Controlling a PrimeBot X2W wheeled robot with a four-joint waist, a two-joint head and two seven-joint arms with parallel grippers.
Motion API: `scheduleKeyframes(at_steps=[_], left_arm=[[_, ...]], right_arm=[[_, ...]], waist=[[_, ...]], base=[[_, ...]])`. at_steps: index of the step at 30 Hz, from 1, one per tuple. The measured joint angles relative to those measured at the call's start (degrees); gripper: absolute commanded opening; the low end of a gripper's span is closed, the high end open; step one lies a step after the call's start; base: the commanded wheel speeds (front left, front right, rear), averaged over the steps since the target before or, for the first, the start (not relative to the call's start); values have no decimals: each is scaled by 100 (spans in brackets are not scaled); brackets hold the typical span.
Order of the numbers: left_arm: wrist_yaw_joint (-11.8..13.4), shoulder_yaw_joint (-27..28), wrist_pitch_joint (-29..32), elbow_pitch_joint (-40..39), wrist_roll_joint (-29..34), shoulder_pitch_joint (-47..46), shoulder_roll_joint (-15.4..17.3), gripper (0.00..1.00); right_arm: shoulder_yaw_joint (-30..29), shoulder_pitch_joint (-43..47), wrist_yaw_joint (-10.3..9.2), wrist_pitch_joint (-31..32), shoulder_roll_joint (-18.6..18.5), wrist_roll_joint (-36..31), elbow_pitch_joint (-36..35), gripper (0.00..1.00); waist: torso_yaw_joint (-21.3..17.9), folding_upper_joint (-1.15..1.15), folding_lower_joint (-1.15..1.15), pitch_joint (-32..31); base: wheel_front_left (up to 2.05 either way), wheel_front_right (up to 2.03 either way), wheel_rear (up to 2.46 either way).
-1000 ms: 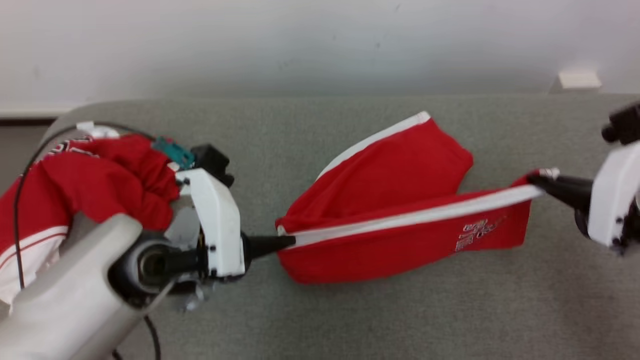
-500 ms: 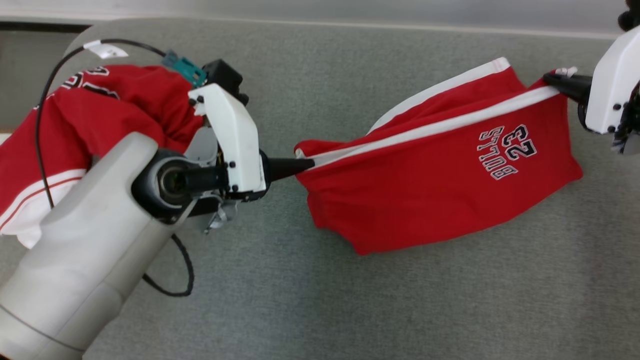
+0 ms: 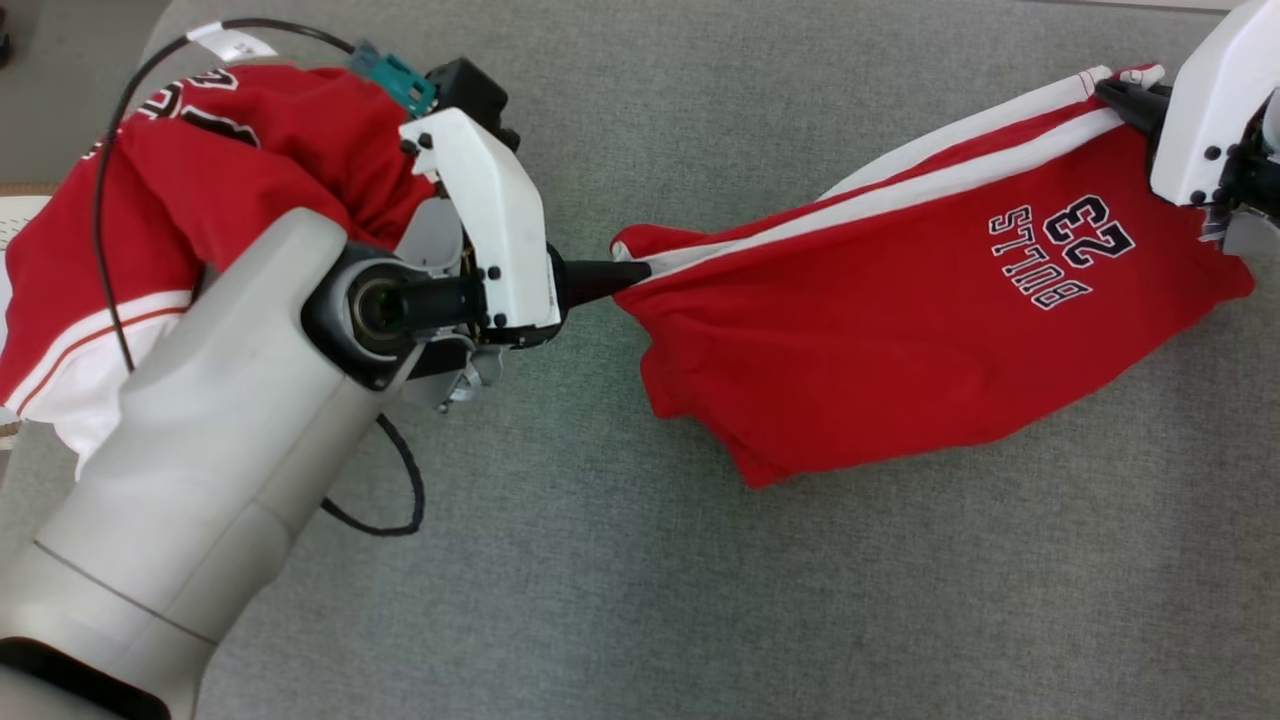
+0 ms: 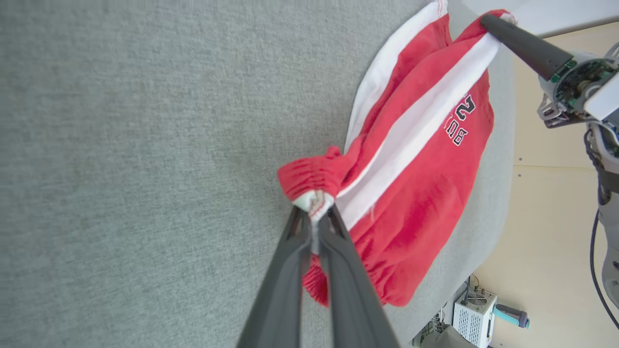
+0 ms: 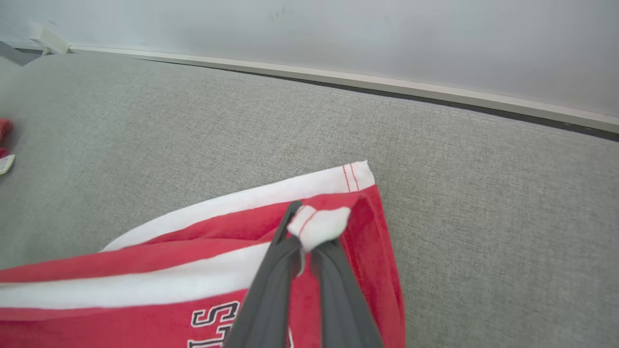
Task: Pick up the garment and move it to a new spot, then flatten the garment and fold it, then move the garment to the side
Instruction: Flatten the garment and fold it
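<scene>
The garment [image 3: 900, 320] is a pair of red shorts with white side stripes and dark "23 BULLS" lettering, stretched between both arms over the grey padded table [image 3: 620, 560]. My left gripper [image 3: 640, 268] is shut on the gathered waistband corner [image 4: 314, 200]. At the upper right, my right gripper [image 3: 1110, 90] is shut on the white hem corner [image 5: 319, 224]. The cloth hangs slack below the taut white stripe [image 4: 411, 140] and rests on the table.
A second red and white garment [image 3: 150, 220] lies bunched at the far left behind my left forearm [image 3: 200, 470]. A black cable [image 3: 390, 510] loops beside that arm. The wall and a pale baseboard [image 5: 338, 77] border the table's far edge.
The head camera has tilted down, so the wall has left the picture. The shorts have swung round and spread, showing the lettering. Both grippers keep their hold.
</scene>
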Motion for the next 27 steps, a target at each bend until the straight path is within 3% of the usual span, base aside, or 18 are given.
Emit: scheduleKeyframes(at_steps=[1,8,11,18,22,27], left_arm=[[-60,-5,-12,46,27,-23,-1,100],[-319,113,-422,348,115,-20,27,100],[-431,165,-756,376,278,3,138,100],[-541,162,-2721,-58,1413,415,627,100],[-296,265,-3784,-599,1767,1062,805,100],[222,370,-4916,-1397,2152,1847,857,100]], right_arm=[[-12,-7,0,-97,46,-5,60,100],[57,62,-1,-770,236,-15,134,100],[86,226,0,-1417,209,30,-147,100],[211,863,0,-3232,-94,-146,-452,100],[399,1173,-1,-3628,-165,-332,-132,100],[554,1202,0,-3668,-191,-391,453,100]], waist=[[-8,0,0,-2],[-72,0,0,-194],[-109,0,0,-365],[-191,0,-1,-755],[-190,0,-1,-833],[-19,0,-1,-705]], base=[[0,0,0],[0,0,0],[0,0,0],[0,0,0],[0,0,0],[0,0,0]])
